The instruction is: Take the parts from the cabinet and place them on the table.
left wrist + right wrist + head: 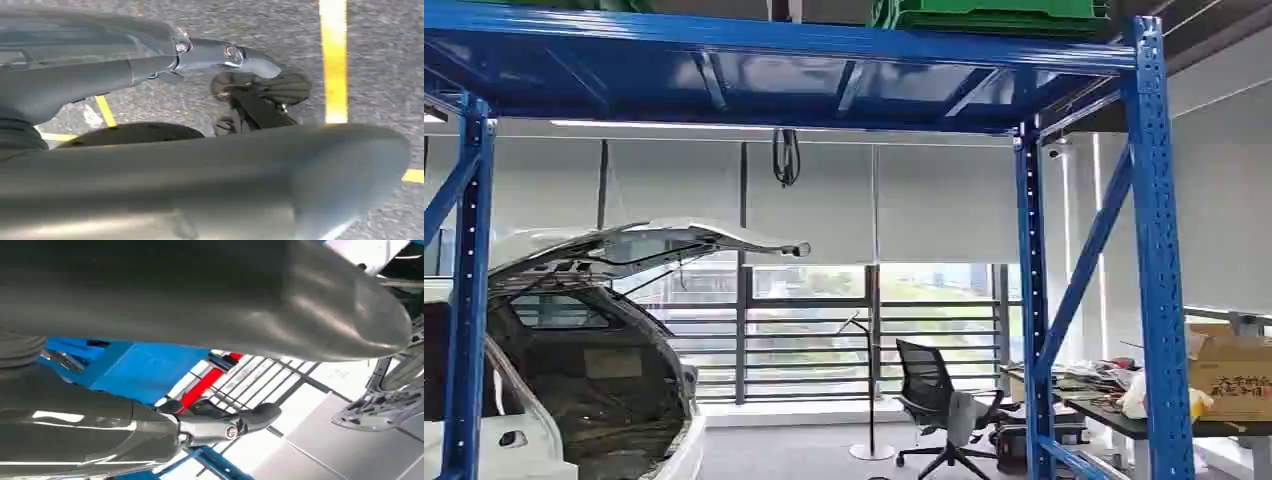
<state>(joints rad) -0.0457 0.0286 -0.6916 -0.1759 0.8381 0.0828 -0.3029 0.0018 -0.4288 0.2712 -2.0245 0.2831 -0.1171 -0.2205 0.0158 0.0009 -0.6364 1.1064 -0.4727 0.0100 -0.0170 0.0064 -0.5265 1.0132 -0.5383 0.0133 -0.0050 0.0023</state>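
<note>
Blue steel rack framing the view, green crates cut off on its top shelf, white car body left, cluttered table far right, left hand and right hand spread, holding nothing, parts not discernible.

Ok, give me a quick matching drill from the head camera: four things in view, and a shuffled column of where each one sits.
Things:
1. green crate
2. office chair
3. cardboard box
4. white car body

Places:
A. lower left, hatch raised
B. on the desk, far right
C. on top of the blue rack
D. on the floor by the window

Pairs: 1-C, 2-D, 3-B, 4-A
</note>
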